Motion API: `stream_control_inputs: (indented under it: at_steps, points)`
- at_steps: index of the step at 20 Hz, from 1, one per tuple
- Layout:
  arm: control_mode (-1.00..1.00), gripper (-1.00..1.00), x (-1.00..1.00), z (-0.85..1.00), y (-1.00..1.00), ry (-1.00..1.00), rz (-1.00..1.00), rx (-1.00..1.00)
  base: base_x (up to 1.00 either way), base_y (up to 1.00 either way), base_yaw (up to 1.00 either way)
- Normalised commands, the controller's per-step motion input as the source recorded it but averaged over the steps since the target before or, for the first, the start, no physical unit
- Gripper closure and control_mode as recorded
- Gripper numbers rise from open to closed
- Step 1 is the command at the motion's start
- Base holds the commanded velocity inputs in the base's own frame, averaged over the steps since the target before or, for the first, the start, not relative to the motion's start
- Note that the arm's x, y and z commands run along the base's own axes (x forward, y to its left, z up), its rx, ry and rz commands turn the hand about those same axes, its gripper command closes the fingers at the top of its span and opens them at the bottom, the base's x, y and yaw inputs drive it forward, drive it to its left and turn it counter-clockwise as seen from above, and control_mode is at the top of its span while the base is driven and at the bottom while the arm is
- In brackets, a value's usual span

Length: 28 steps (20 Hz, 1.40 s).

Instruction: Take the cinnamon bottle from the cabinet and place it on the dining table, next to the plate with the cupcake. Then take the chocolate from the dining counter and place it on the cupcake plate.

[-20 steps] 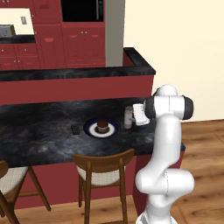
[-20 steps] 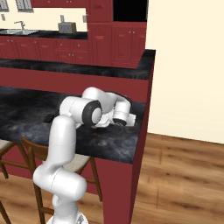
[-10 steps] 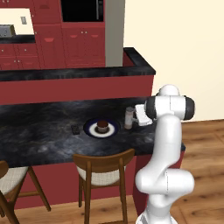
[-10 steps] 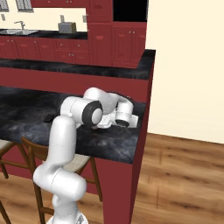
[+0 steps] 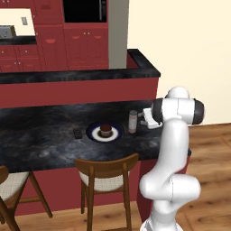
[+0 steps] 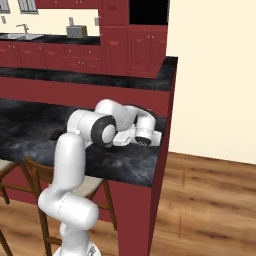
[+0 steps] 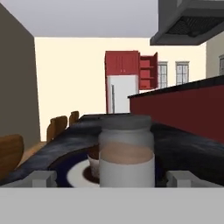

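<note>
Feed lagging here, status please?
End effector open, just clear of cinnamon bottle. Bottle upright beside cupcake plate. Chocolate untouched, left of plate.

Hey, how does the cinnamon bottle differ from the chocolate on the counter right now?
The cinnamon bottle stands upright and tall, to the right of the cupcake plate; the chocolate lies low and flat to the plate's left. The bottle is pale with brownish contents; the chocolate is a small dark piece. The bottle stands just beyond the end effector fingertips; the chocolate lies apart. Both rest on the dark counter.

Red cabinets (image 5: 79,43) line a cream-walled kitchen; wooden chairs (image 5: 106,176) stand below the black marble counter (image 5: 40,135), on wood flooring (image 6: 210,200).
</note>
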Motion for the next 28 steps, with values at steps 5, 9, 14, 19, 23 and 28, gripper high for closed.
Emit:
stream_control_inputs:
  at_steps: [5,9,14,19,23,28]
  points:
    - [-1.00,-1.00,-0.48,0.19,-0.02,0.00,0.00,-0.10,0.00,0.00,0.00]
    - [-1.00,-1.00,-0.63,0.13,0.00,-0.04,-0.10,-0.23,0.00,0.00,0.00]
    - [-1.00,-1.00,-0.55,0.16,0.02,0.00,-0.32,-0.22,0.00,0.00,0.00]
    - [-1.00,-1.00,-0.49,0.26,0.02,0.03,-0.41,-0.03,0.00,0.00,0.00]
    - [-1.00,-1.00,-0.40,0.46,0.11,0.22,-0.27,0.00,0.00,0.00,0.00]
    - [-1.00,-1.00,-0.32,0.53,0.12,0.40,-0.05,-0.05,0.00,0.00,0.00]
